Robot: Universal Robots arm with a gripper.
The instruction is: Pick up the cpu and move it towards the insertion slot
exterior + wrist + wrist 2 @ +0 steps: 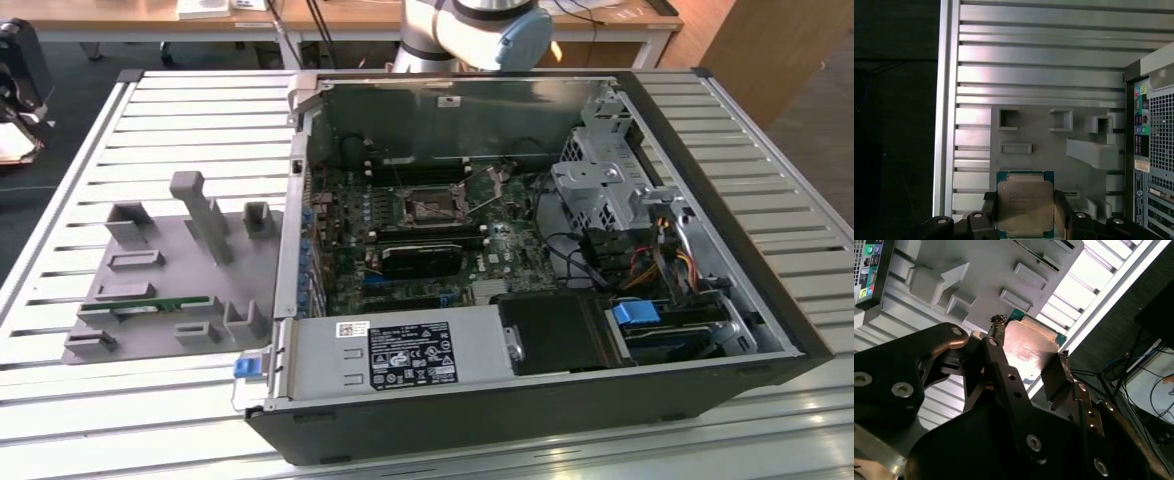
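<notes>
Support for the work was a slatted metal table. On it lay an open computer case, touching or just beside the grey plastic tray on the exterior view's right of that tray. The tray carried several moulded pockets and upright posts.

In the first wrist view the gripper hung above the tray, over the pocket row farthest from the case-side posts. Its jaws were pinching the cpu by two opposite edges. The second wrist view showed the fingertips bearing on the rim only, with the metal face left free.

The insertion slot sat on the green board inside the case, well apart from the tray and beyond the case wall that bordered it. Its metal frame surrounded a dark recessed centre.

The cpu appeared to be lifted clear of the tray, so the pick was judged complete and the carry under way.

Procedure notes for the carry, as judged:
- The chip had to be kept level, with equal pressure on both edges, so that it could not pivot between the pads.
- Height above the tray had to clear both the posts and the case wall.
- Travel had to be slow and free of jolts.
- The chip's sides had to be squared to the slot frame.
</notes>
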